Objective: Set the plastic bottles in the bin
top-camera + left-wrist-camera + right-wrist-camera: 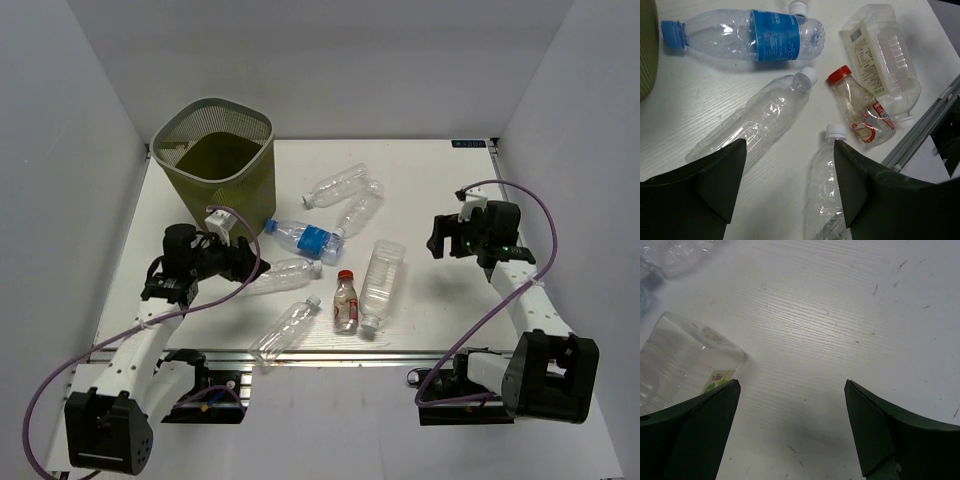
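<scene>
Several clear plastic bottles lie on the white table. In the top view two white-capped ones [340,183] [358,212] lie at the back, a blue-labelled one [305,236] next to the olive mesh bin [212,150], a red-capped one [346,300], a wide square one [382,282] and two slim ones [285,272] [285,330]. My left gripper [245,262] is open and empty, at the left end of the farther slim bottle. In the left wrist view the gripper [790,150] hangs over bare table between the two slim bottles [760,117] [827,190]. My right gripper [440,238] is open and empty; in the right wrist view [792,385] it is above bare table right of the square bottle [685,365].
The bin's green wall [645,50] shows at the left edge of the left wrist view. The table's front aluminium rail [925,130] runs just beyond the red-capped bottle [860,107]. White walls enclose the table on three sides.
</scene>
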